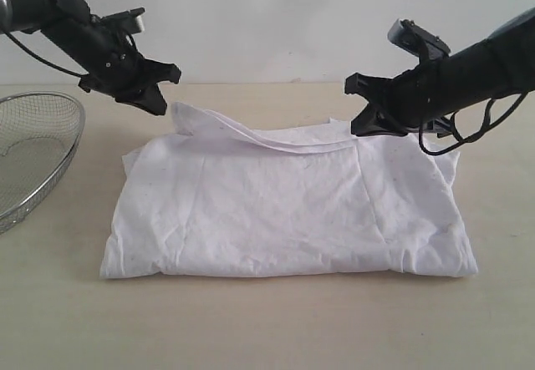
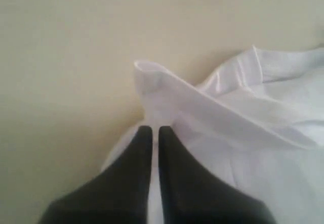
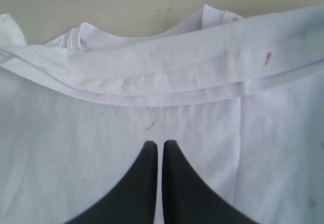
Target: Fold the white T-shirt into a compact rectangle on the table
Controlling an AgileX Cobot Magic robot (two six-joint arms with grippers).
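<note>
White T-shirt (image 1: 284, 211): folded into a rough rectangle, flat on table (image 1: 267, 328), beside wire basket (image 1: 33, 153); far corner on basket side stands raised.
Left gripper (image 2: 152, 129): fingers together, no cloth seen gripped, at that raised corner; wrist view blurred.
Right gripper (image 3: 156, 143): fingers together, holding nothing, over shirt edge farthest from basket.
Basket: cut off by frame edge.

Beige table (image 1: 267, 328): white T-shirt (image 1: 284, 211), wire basket (image 1: 33, 149)

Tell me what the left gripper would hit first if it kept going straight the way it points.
Probably the white T-shirt, its raised corner just ahead of the left gripper; depth is unclear.
</note>
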